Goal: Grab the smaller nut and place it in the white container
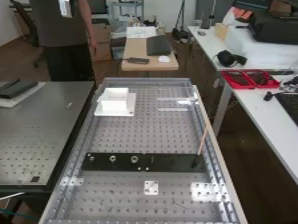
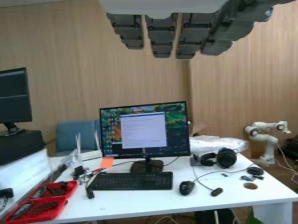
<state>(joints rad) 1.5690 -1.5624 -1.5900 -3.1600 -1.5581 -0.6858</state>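
Low in the high view, the smaller nut (image 1: 92, 158) stands near the end of the flat black bar (image 1: 169, 161). Beside it on the bar are the larger nut (image 1: 113, 158) and the bearing (image 1: 134, 159). Farther up the bench, the white container (image 1: 115, 100) sits on a white base plate. In the wrist view, the hand (image 2: 161, 35) hangs with straight, relaxed fingers and nothing in them, facing a desk and a wall, away from the bench parts.
A thin brown stick (image 1: 201, 140) rises from the bar's other end. A small white plate (image 1: 151, 188) lies on the perforated bench (image 1: 146, 135). Red trays (image 1: 249, 79) and a headset (image 1: 231, 59) are on the side table; a monitor (image 2: 144, 131) stands on the desk.
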